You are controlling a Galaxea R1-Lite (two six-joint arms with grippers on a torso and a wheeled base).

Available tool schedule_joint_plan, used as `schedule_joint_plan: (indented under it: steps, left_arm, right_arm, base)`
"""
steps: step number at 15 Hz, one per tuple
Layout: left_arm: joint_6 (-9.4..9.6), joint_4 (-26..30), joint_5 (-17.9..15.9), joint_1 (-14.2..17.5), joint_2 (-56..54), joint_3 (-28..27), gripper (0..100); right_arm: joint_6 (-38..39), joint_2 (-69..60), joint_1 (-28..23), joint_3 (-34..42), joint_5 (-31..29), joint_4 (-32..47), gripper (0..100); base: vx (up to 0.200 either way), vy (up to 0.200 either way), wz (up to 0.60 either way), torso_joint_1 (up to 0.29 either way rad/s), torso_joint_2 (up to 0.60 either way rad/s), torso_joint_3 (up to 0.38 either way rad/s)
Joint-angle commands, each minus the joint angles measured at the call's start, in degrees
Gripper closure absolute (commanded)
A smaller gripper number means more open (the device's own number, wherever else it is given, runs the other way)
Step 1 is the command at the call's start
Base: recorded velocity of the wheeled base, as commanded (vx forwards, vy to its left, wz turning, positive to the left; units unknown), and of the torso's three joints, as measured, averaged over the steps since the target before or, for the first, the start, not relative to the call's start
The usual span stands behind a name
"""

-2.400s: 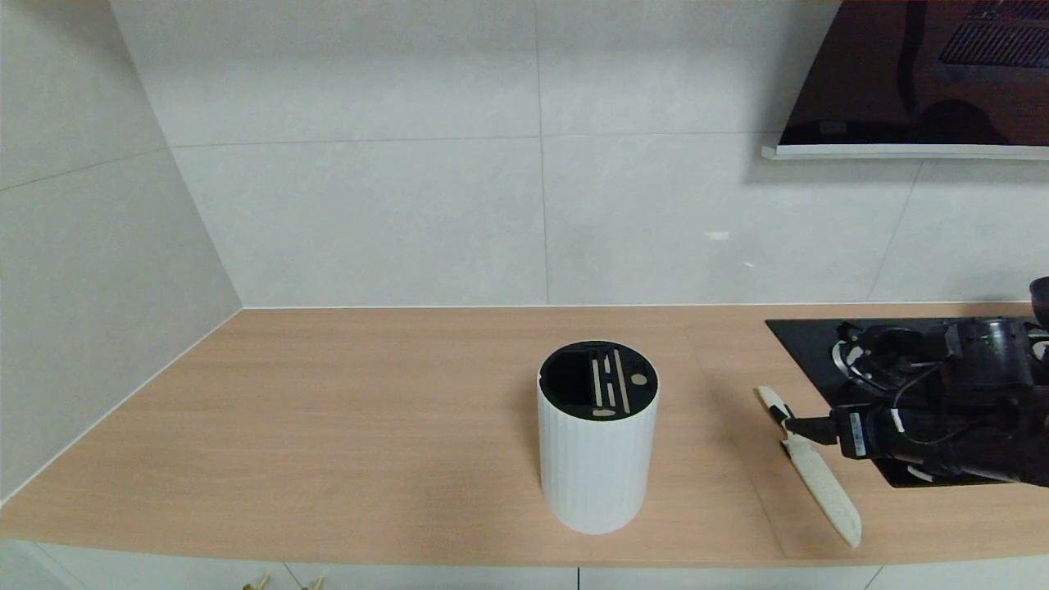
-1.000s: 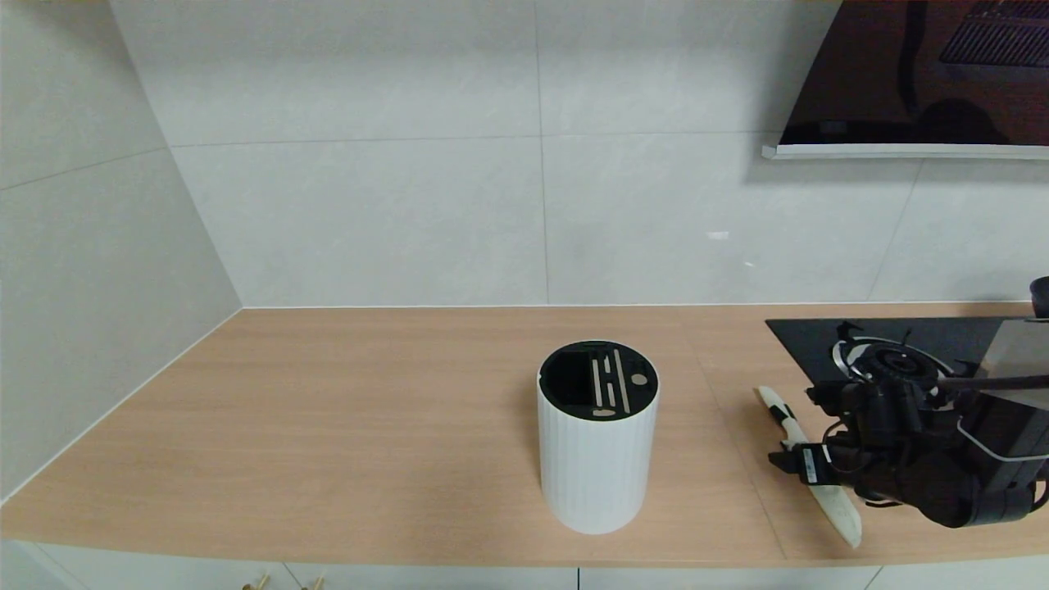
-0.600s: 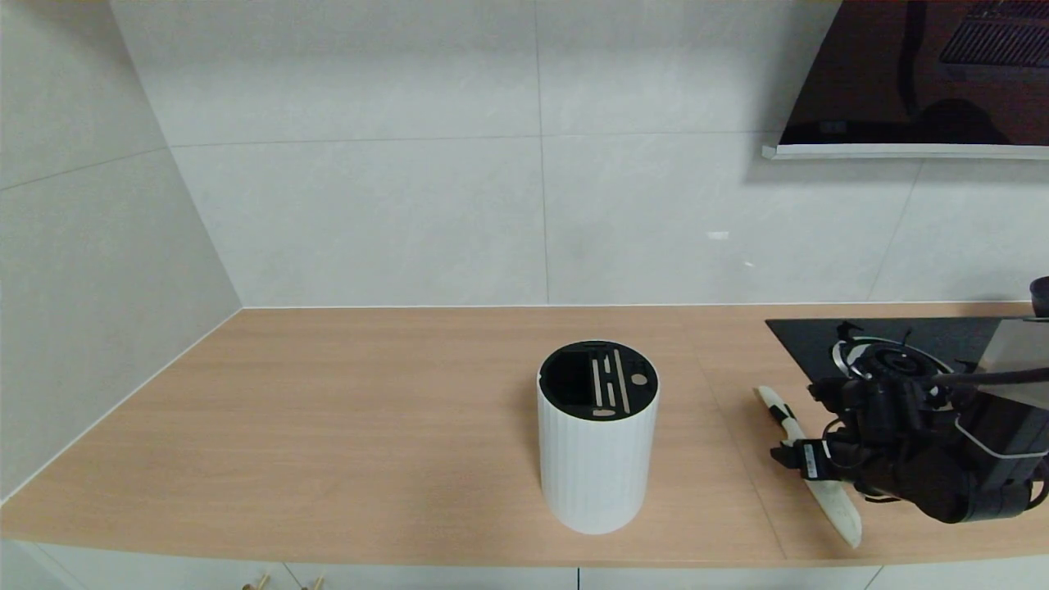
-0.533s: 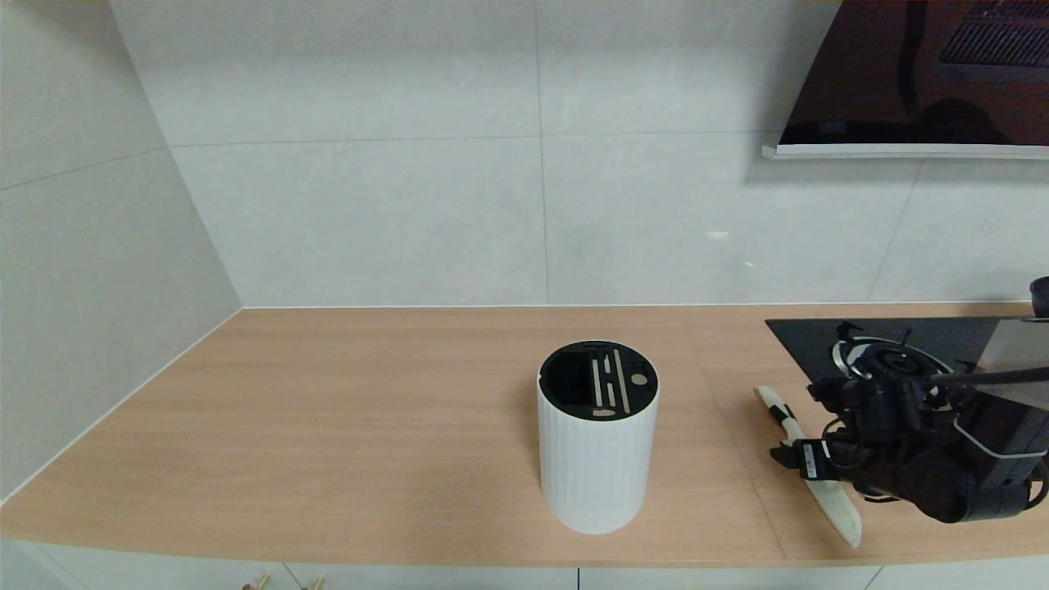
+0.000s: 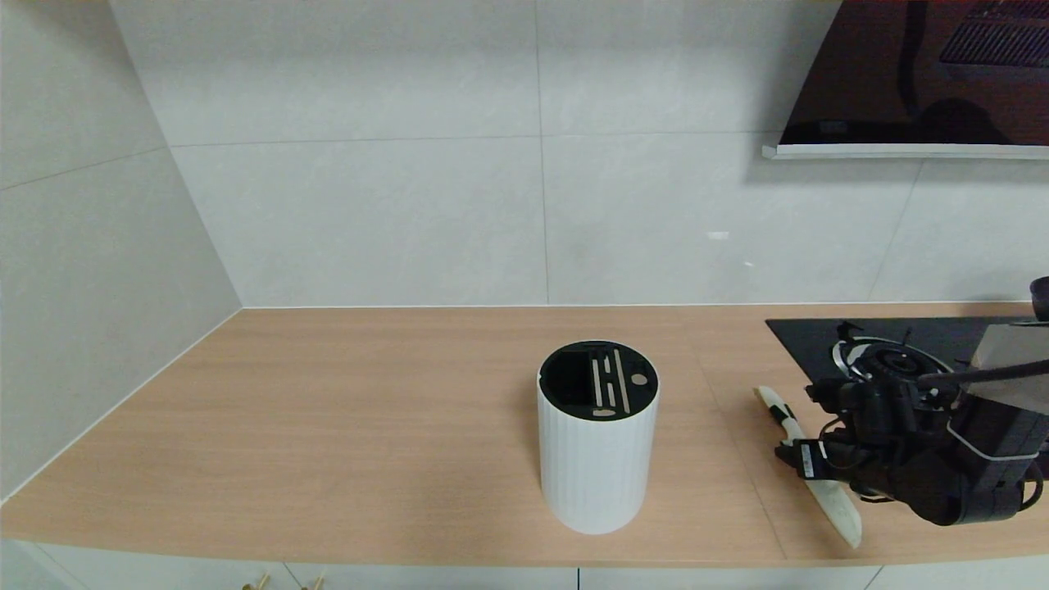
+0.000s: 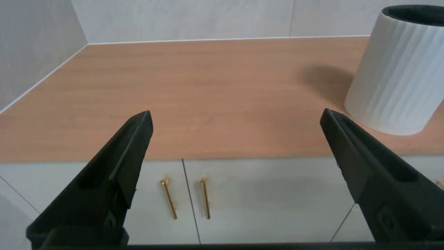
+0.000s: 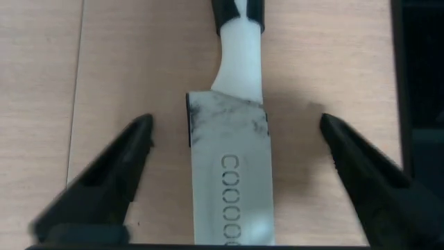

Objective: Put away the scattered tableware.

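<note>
Straddling the blade of the knife (image 7: 231, 173) near its handle, right hand (image 7: 234, 123) is open, not gripping. Knife lies flat on bench (image 5: 369, 410) beside hob (image 5: 807, 336). Left hand (image 6: 234, 117) open, by bench front edge.

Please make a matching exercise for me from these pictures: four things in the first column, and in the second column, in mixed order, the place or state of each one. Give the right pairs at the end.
Things
1. knife
2. holder
3. right gripper
4. cooktop

Places or states
A. white, ribbed, upright near the middle of the counter
B. black, set into the counter's right end
C. lying flat on the counter, between the holder and the cooktop
D. open, one finger on each side of the blade

Pairs: 1-C, 2-A, 3-D, 4-B
</note>
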Motion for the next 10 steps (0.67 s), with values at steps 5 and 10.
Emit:
schedule_joint_plan:
  steps: [5, 10]
  left_arm:
    - [-0.01, -0.01, 0.00, -0.01, 0.02, 0.01, 0]
    - [-0.01, -0.01, 0.00, -0.01, 0.02, 0.01, 0]
  right_arm:
    - [-0.04, 0.61, 0.01, 0.02, -0.03, -0.15, 100]
    - [-0.13, -1.24, 0.01, 0.46, -0.03, -0.15, 100]
  base:
    - [0.000, 0.000, 0.00, 0.000, 0.00, 0.000]
    - [0.000, 0.000, 0.00, 0.000, 0.00, 0.000]
